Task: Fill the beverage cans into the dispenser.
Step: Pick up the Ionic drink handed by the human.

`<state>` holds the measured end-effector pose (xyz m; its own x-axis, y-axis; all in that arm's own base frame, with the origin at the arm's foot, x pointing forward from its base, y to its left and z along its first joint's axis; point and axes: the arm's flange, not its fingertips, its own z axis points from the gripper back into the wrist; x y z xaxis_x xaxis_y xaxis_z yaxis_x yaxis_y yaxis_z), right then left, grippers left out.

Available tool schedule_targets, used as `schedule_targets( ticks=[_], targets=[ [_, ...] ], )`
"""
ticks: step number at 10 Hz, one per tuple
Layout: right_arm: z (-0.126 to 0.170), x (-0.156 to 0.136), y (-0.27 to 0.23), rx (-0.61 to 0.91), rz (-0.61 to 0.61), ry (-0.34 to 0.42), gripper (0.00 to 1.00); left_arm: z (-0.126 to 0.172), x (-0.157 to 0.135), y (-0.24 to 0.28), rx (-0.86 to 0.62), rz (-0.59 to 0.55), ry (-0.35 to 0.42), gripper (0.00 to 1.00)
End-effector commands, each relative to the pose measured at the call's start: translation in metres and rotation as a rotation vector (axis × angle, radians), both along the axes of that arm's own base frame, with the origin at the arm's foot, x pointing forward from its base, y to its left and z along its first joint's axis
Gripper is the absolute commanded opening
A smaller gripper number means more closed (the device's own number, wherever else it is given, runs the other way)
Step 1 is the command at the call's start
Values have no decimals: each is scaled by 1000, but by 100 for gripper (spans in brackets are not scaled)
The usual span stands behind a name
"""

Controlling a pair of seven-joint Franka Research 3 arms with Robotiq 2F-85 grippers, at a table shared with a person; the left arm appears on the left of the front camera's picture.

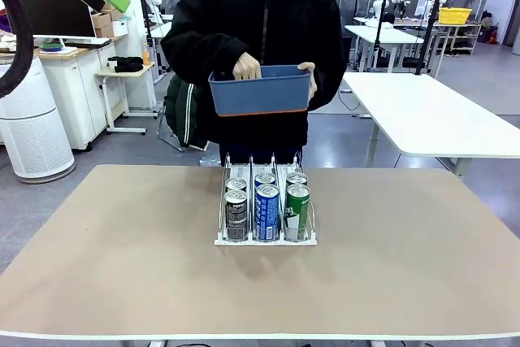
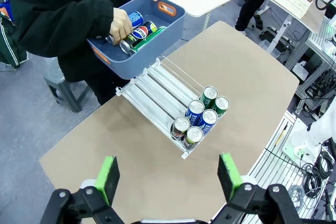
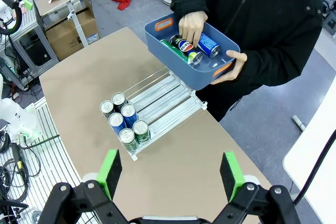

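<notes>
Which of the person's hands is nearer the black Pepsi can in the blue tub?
Right. The right hand reaches into the tub, down at the Pepsi can; the left hand grips the tub's rim from outside.

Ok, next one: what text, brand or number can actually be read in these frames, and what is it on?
"pepsi": on the black can lying in the blue tub, with the round Pepsi logo beside it.
Front blue can in the dispenser: white print, too blurred to read.
Front black can and front green can: print too small to read.
Nothing else is legible.
</notes>
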<state>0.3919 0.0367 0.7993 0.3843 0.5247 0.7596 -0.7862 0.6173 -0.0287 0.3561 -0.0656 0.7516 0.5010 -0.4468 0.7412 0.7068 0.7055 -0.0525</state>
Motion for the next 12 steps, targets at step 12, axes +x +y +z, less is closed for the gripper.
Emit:
schedule_targets(
  ticks=[12],
  targets=[
    [0,0,0,1,-2,0,100,-1,0,0,0,0,1,100]
  ],
)
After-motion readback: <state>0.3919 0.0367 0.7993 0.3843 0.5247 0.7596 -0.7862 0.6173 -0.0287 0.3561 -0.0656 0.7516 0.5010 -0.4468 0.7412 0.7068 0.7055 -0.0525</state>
